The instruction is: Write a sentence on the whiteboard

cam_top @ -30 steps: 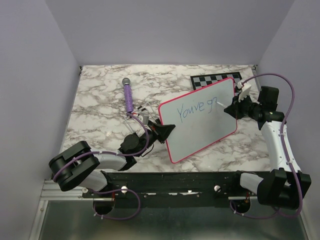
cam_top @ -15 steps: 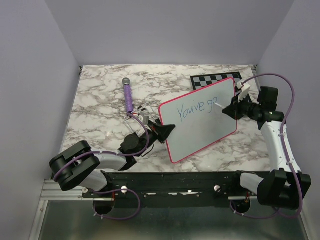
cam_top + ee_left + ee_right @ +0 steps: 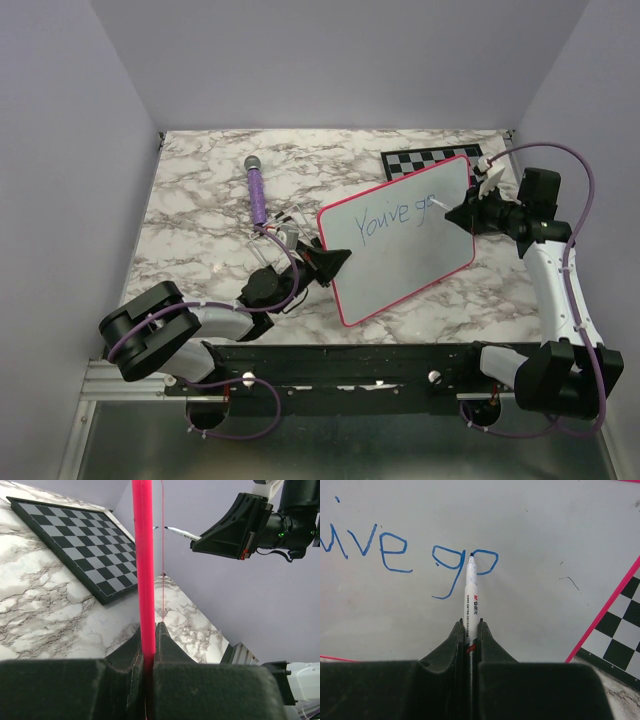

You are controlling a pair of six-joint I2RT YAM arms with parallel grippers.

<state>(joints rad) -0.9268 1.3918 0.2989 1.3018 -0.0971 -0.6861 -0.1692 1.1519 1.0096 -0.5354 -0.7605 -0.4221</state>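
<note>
Marble table [image 3: 200,200]: whiteboard [image 3: 400,265] just before the chessboard [image 3: 420,160], pink rim clenched in left tool [image 3: 335,262]; right tool [image 3: 458,216] grasping marker [image 3: 471,595], tip on blue sentence [image 3: 395,217] "You've go".

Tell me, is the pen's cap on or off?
Off. The pen in the right gripper shows a bare pointed tip, no cap, at the blue writing on the whiteboard.

Lab test cell: plain lilac walls [image 3: 70,150] boxing marble-pattern table [image 3: 200,190], black mounting rail [image 3: 350,357] along edge.
</note>
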